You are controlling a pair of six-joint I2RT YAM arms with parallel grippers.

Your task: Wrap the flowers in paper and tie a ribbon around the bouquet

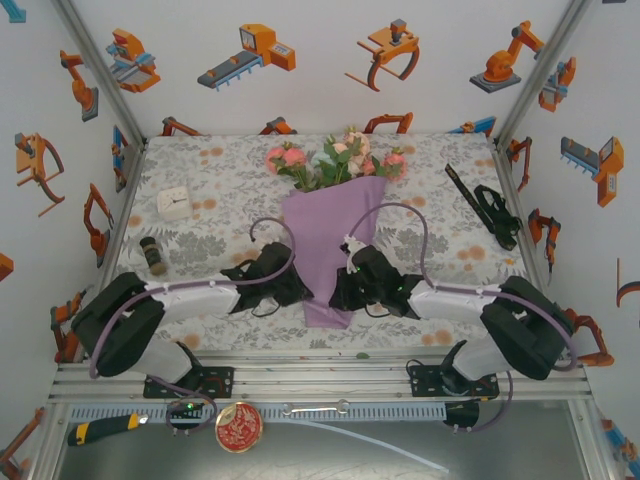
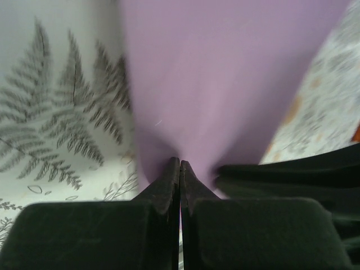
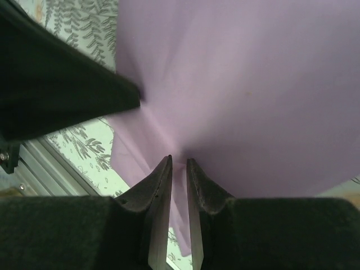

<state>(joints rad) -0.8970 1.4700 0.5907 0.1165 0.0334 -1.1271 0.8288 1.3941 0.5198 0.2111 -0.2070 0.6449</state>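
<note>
Wrapping: looks done. The paper (image 1: 330,245) is closed into a lilac cone around the flowers (image 1: 342,160), so the bouquet (image 1: 332,215) lies mid-table with its blooms toward the far wall and its narrow end toward the arm bases.
Tying: not begun, by my reading. There is no black band on the cone, and what I take for the ribbon (image 1: 497,215) lies as a dark strip and clump on the right side of the tablecloth (image 1: 210,175), well apart from the bouquet.
Left gripper (image 2: 180,163): fingers pressed together with nothing between them, just over the paper at the cone's narrow end.
Right gripper (image 3: 179,162): fingers nearly together, with no paper pinched between them, just beside the left one.
Edges: the cone's tip sits close to the tablecloth's near edge and the metal rail (image 1: 320,372) — little room to pull it nearer. The paper is thin, and I expect it would crease or slip while neither gripper holds it.
Open room: bare cloth on both sides of the cone. A white box (image 1: 174,203) and a small dark spool (image 1: 152,256) sit far left, out of the way. The right side up to the ribbon is free — a reach there would need one gripper to hold the cone shut.
</note>
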